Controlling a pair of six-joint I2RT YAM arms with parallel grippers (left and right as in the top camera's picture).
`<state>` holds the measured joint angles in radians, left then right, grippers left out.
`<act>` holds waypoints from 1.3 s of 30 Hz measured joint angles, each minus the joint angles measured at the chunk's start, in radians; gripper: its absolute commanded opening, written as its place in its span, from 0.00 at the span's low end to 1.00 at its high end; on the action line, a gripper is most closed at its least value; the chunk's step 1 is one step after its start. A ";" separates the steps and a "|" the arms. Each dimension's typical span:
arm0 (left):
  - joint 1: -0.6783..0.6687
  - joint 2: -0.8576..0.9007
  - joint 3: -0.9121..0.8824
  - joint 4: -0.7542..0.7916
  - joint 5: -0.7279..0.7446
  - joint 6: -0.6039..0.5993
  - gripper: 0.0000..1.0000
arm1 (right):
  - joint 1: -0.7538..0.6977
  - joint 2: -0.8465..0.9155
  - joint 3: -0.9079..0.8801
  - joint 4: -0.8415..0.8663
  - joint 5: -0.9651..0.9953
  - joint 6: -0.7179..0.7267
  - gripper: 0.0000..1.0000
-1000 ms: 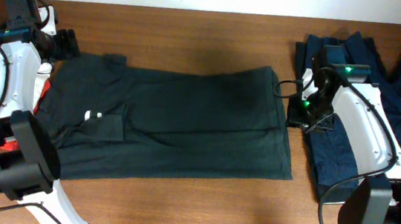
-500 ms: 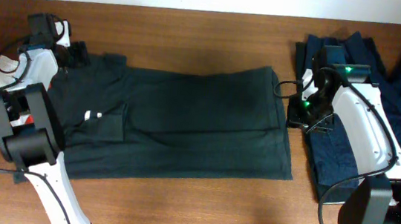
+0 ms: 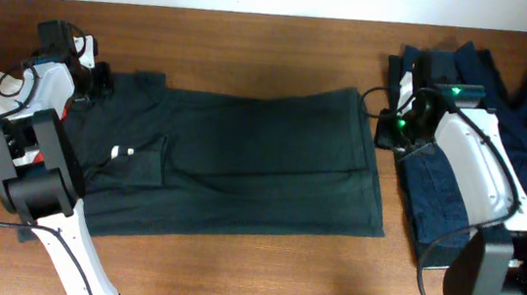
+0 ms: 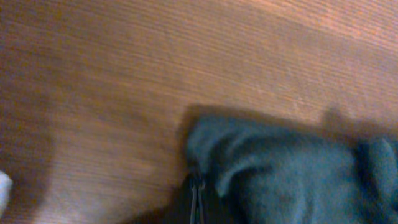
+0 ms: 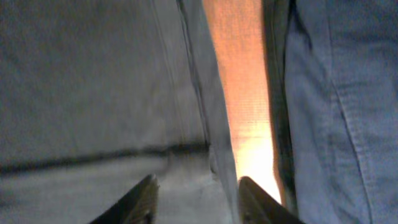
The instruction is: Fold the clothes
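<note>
The gripper (image 5: 202,198) hangs with fingers (image 5: 144,200) spread, high above the hemmed edge of the shirt (image 5: 93,81). A bright strip of worktop (image 5: 239,93) separates it from a blue garment (image 5: 336,106) on the right.

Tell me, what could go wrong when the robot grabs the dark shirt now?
1. The right pincer is open high above the thin hem of the T-shirt, so the cloth could slip out.
2. The navy garment lies close beside that hem; the pincer might snag it too.
3. The left pincer seems to pinch just a corner, so the shirt may bunch up.
</note>
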<state>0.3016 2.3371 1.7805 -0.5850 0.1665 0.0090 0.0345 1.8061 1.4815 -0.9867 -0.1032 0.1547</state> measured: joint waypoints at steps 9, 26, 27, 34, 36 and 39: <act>0.000 -0.073 -0.004 -0.266 0.040 -0.013 0.00 | 0.000 0.269 0.008 0.427 -0.058 -0.036 0.58; 0.000 -0.080 -0.004 -0.310 0.043 -0.013 0.00 | 0.051 0.446 0.027 0.847 -0.063 -0.043 0.27; 0.000 -0.080 -0.004 -0.310 0.043 -0.013 0.00 | 0.055 0.449 0.029 0.848 -0.059 -0.045 0.08; 0.000 -0.080 -0.004 -0.311 0.045 -0.013 0.00 | 0.056 0.454 0.064 0.759 0.011 -0.046 0.04; 0.000 -0.082 -0.004 -0.311 0.056 -0.013 0.00 | 0.054 0.454 0.095 0.683 0.034 -0.046 0.04; 0.000 -0.101 -0.004 -0.313 0.094 -0.013 0.00 | 0.035 0.454 0.167 0.494 0.059 -0.047 0.04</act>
<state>0.3012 2.2360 1.7767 -0.8982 0.2607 -0.0044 0.0692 2.2597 1.6489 -0.4931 -0.0444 0.1081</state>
